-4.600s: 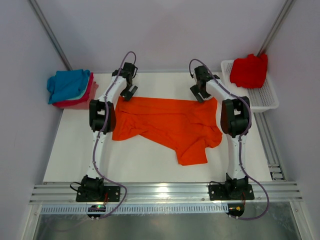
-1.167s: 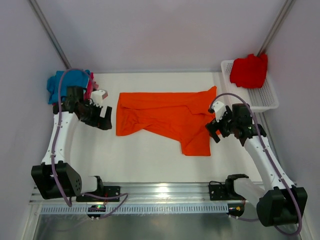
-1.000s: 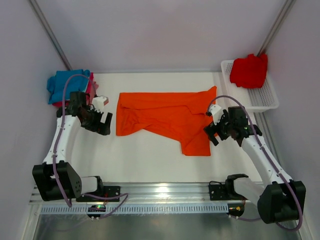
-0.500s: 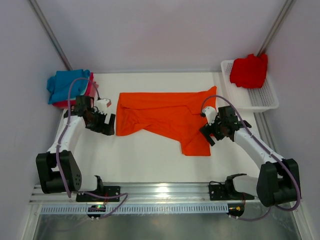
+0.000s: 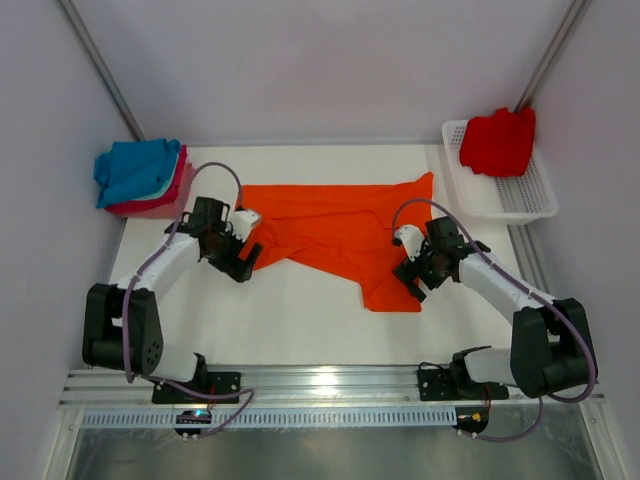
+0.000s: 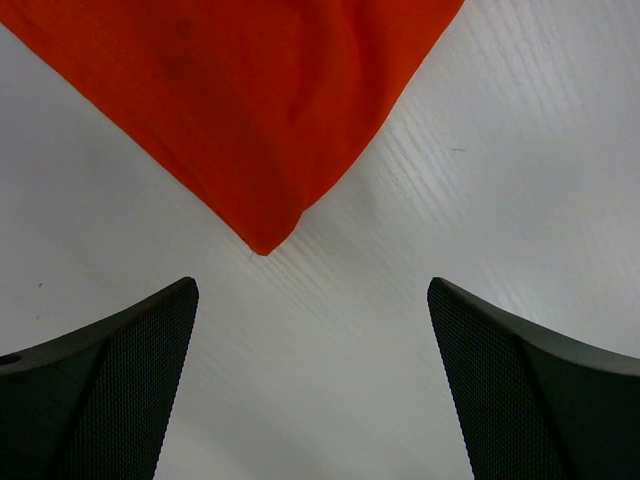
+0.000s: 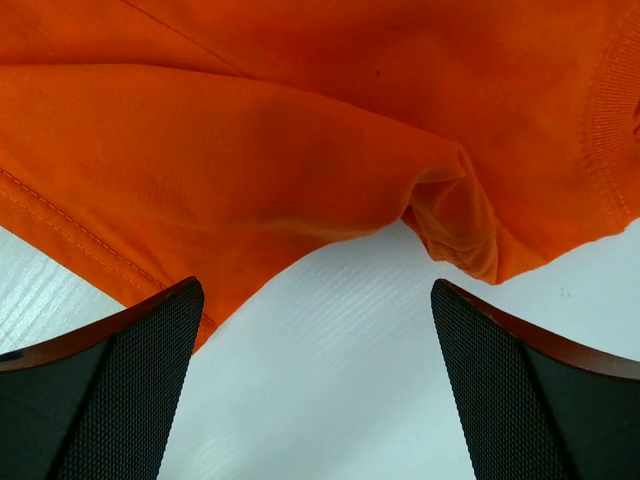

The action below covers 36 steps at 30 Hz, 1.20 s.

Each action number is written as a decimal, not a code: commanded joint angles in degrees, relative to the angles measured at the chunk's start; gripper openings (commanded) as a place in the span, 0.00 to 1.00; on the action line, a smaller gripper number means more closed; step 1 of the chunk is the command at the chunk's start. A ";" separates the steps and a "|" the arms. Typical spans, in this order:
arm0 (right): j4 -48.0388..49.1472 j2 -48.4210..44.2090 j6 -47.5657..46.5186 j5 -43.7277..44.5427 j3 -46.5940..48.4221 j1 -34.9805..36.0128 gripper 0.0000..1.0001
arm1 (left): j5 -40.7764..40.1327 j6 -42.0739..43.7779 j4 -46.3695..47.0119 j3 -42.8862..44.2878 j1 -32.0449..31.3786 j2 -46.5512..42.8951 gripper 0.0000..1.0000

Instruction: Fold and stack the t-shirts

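Note:
A bright orange t-shirt [image 5: 335, 232] lies spread and rumpled on the white table [image 5: 290, 320]. My left gripper [image 5: 248, 259] is open and empty at the shirt's near left corner; in the left wrist view that corner [image 6: 262, 235] points down between my fingers [image 6: 110, 390]. My right gripper [image 5: 408, 281] is open and empty at the shirt's near right edge; the right wrist view shows a folded orange hem [image 7: 455, 225] just ahead of the fingers [image 7: 110, 390]. A folded stack with a blue shirt [image 5: 135, 168] on pink ones [image 5: 172, 190] sits at the far left. A red shirt [image 5: 497, 140] lies in the basket.
A white mesh basket [image 5: 520, 195] stands at the far right corner. Grey walls close the back and sides. A metal rail [image 5: 330, 385] with the arm bases runs along the near edge.
Both arms swung down from the far edge and out to the sides, then moved inward. The left gripper now sits at the shirt's left corner, the right at its right edge.

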 commanded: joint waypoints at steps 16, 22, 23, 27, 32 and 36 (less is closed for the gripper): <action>1.80 6.77 0.65 1.40 1.08 1.04 0.99 | -7.54 -2.57 9.79 4.24 -0.98 10.90 0.98; 2.07 8.27 0.91 1.49 1.52 1.04 0.99 | -4.03 -2.84 8.57 5.03 -0.98 11.61 0.88; 2.07 8.62 1.00 1.40 1.61 1.04 0.99 | -2.71 -2.75 7.35 5.47 -0.98 11.61 0.85; 1.98 8.89 1.18 1.22 1.87 1.04 0.99 | -0.42 -2.49 5.32 6.18 -0.98 11.78 0.69; 1.89 8.53 1.18 1.31 1.87 1.04 0.99 | 0.64 -2.40 3.03 7.49 -0.98 12.57 0.60; 1.72 8.01 1.26 1.31 1.87 1.04 0.99 | 0.29 -2.66 2.33 8.11 -0.98 13.45 0.61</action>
